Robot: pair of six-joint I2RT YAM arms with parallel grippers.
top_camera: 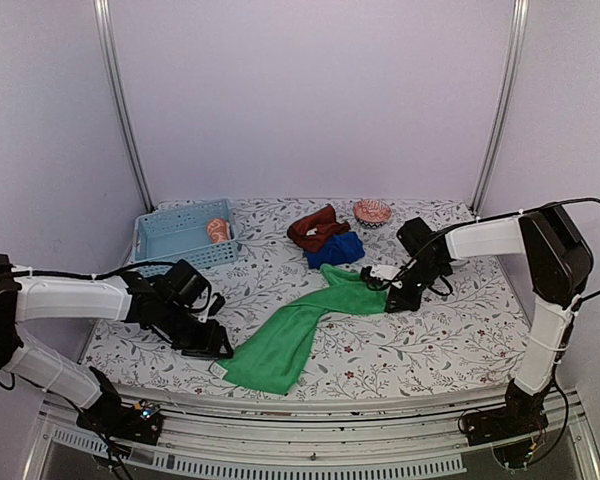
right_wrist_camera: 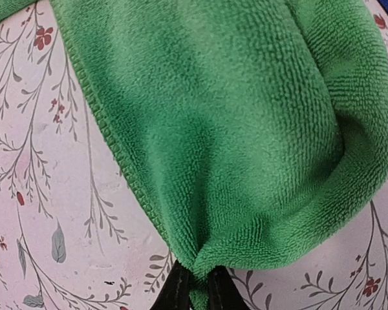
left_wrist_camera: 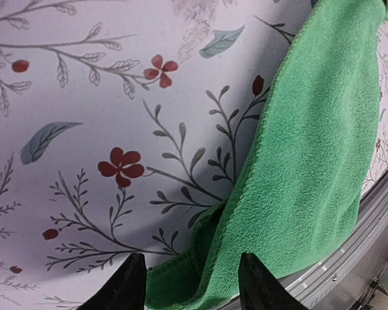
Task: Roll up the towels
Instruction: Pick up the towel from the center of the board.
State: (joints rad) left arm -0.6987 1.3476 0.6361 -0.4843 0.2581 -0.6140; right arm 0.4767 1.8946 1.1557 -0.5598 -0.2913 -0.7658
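Observation:
The green towel (top_camera: 300, 325) lies stretched in a long band across the flowered table, from the middle right down to the front edge. My right gripper (top_camera: 388, 292) is shut on its far end; in the right wrist view the cloth (right_wrist_camera: 233, 129) bunches into the closed fingertips (right_wrist_camera: 195, 294). My left gripper (top_camera: 220, 350) is open at the towel's near corner; a fold of the cloth (left_wrist_camera: 297, 161) lies between its spread fingers (left_wrist_camera: 193, 290). The deep blue towel (top_camera: 335, 250) and the rust-brown towel (top_camera: 317, 228) lie crumpled at the back. The orange towel (top_camera: 218, 229) sits in the basket.
A light blue slotted basket (top_camera: 175, 240) stands at the back left. A small patterned bowl (top_camera: 373, 211) stands at the back, right of the brown towel. The table's metal front rail (left_wrist_camera: 349, 245) runs just beside the towel's near corner.

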